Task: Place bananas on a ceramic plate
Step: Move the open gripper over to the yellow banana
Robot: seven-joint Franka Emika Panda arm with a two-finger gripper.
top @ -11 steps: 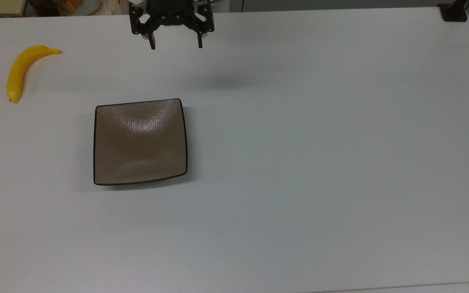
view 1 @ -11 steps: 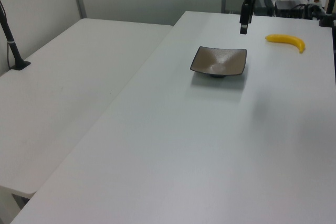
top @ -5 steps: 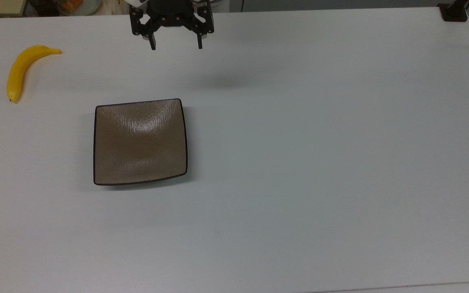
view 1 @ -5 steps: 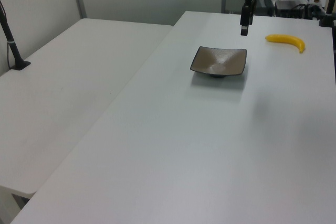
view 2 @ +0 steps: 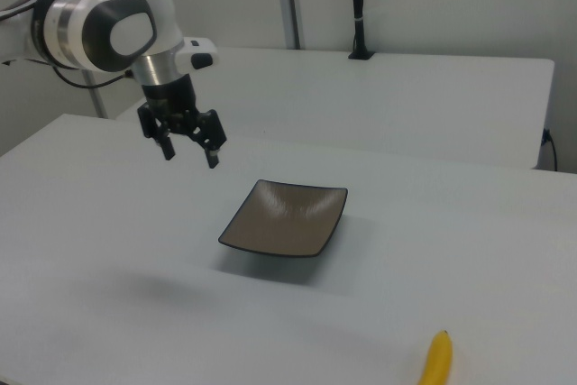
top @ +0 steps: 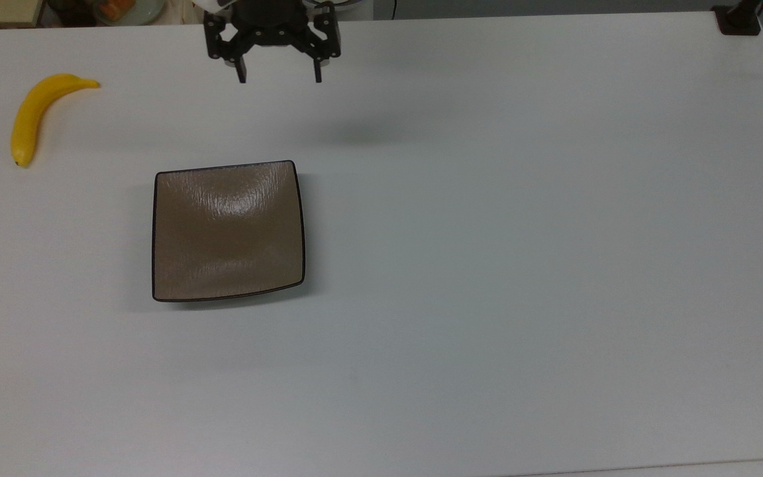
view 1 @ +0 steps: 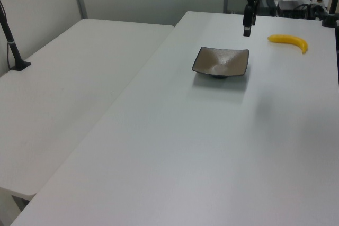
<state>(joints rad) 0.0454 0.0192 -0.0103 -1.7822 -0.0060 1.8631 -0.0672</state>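
- The gripper (top: 279, 81) hangs in the air above the white table (top: 520, 265), its two black fingers spread wide with nothing between them; in the top view it sits at about 12 o'clock from the plate.
- The banana (top: 32, 116) lies flat on the table at roughly 10 o'clock from the brown square ceramic plate (top: 228, 230) in the top view, well apart from both the plate and the gripper. The plate carries nothing.
- In the right view the banana's end (view 2: 437, 361) shows at about 5 o'clock from the plate (view 2: 285, 216), and the gripper (view 2: 190, 155) is raised at about 10 o'clock from it.
- In the left view the banana (view 1: 289, 41) lies at about 2 to 3 o'clock from the plate (view 1: 221, 62), with the gripper (view 1: 247, 32) between them and higher up.
- The step in hand looks like the reach toward the banana; nothing is grasped yet.
- To do it well, the arm should probably travel toward 9 o'clock in the top view until it is over the banana's thick middle, not the thin stem or the dark tip.
- The fingers should likely turn so they close across the banana's width, at right angles to its long curve.
- The descent should stay vertical, with the jaws kept wide until both fingers straddle the fruit just above the table.
- A smooth, curved skin can slip or roll, so an off-centre grip is the main risk.
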